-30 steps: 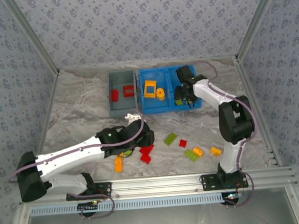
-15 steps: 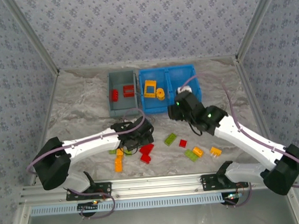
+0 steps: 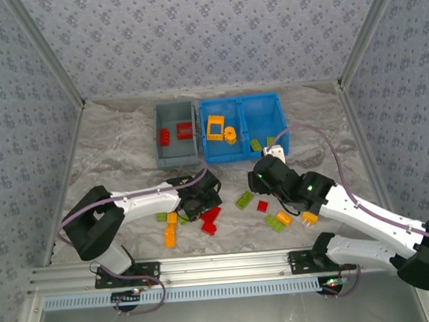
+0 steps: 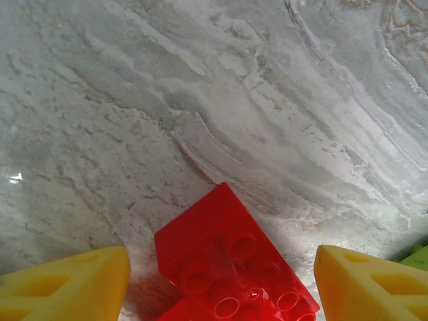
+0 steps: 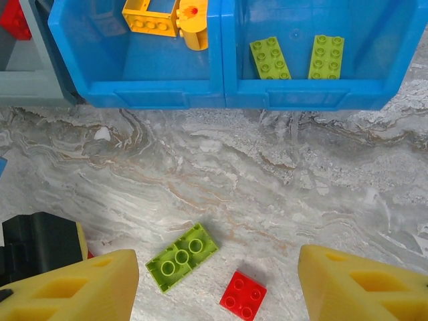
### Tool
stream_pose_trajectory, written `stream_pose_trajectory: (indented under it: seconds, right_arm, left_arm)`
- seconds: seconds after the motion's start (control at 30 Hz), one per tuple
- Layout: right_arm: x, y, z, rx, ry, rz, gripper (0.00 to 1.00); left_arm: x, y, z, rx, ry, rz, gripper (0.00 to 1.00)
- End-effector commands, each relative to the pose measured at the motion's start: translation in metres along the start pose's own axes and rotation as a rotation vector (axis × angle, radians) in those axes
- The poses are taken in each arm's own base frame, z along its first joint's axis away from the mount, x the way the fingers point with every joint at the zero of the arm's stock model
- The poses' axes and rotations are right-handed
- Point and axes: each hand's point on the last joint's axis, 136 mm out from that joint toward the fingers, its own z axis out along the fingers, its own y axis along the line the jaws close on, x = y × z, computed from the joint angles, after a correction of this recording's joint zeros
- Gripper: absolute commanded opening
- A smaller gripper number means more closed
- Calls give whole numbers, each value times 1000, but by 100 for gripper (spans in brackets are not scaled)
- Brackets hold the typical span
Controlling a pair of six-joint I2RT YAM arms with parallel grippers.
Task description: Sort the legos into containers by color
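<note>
Your left gripper (image 4: 222,267), jaws apart, straddles a skewed red brick (image 4: 200,234); closing may twist it free. Your right gripper (image 5: 217,267) gapes too.

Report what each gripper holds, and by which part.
Nothing is held. The left gripper is open over a red brick, not clamped on it; the right gripper is open and empty.

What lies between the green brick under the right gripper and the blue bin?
Nothing. In the right wrist view, the table from the green brick to the blue bin is bare marble.
</note>
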Motion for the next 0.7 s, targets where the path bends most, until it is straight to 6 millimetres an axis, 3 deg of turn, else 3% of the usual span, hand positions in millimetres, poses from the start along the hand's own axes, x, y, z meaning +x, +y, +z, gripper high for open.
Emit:
stream_pose_trajectory:
  seconds: [0.0,0.13,0.3,0.67]
  right_arm:
    - [-2,-5,-3,29,-16,21,67]
    - [-1,-4,-2,29,-14,20,67]
    - [0,-4,-3,30,-13,20,66]
    - [2,2,-5,6,-8,10,66]
  left_arm:
    - [6,-9,6,23,34,-28,71]
    - [6,-9,6,5,25,-16,63]
    - [10,-5,15,-50,39,-9,60]
    - [2,-24,20,-31,14,-2,46]
